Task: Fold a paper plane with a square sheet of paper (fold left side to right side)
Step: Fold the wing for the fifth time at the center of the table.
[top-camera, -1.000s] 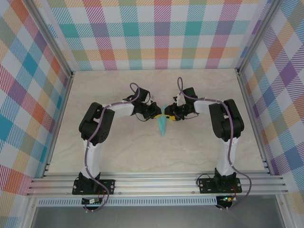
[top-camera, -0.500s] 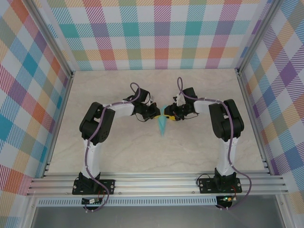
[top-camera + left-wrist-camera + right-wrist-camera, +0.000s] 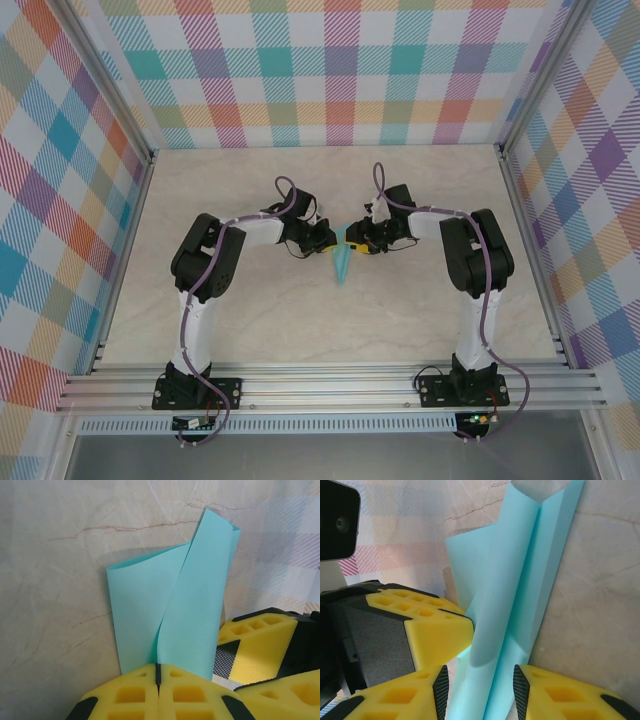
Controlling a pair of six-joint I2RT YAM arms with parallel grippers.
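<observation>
Three plaid walls in pastel checks close in a pale, marble-patterned table, with an aluminium rail along its near edge where both arm bases are bolted. From the top camera, the left arm and the right arm each rise from the rail, bend at the elbow and reach inward, so their wrists meet near the middle of the table.

The left gripper has its yellow fingers pressed flat together. In its wrist view the seam between them pinches the lower edge of the paper plane, which stands up out of that seam. The right gripper sits just beside it, facing it. In its own wrist view the jaws stand apart, with the paper running through the gap between the two black pads. Whether those pads press the sheet I cannot tell.

The paper plane lies between the two grippers in the overhead view. It is a narrow turquoise dart, its wide end at the fingers and its sharp tip pointing toward the near rail. Up close it is loosely folded: long panels lean against a lengthwise crease, and one flap curls away from the table.
</observation>
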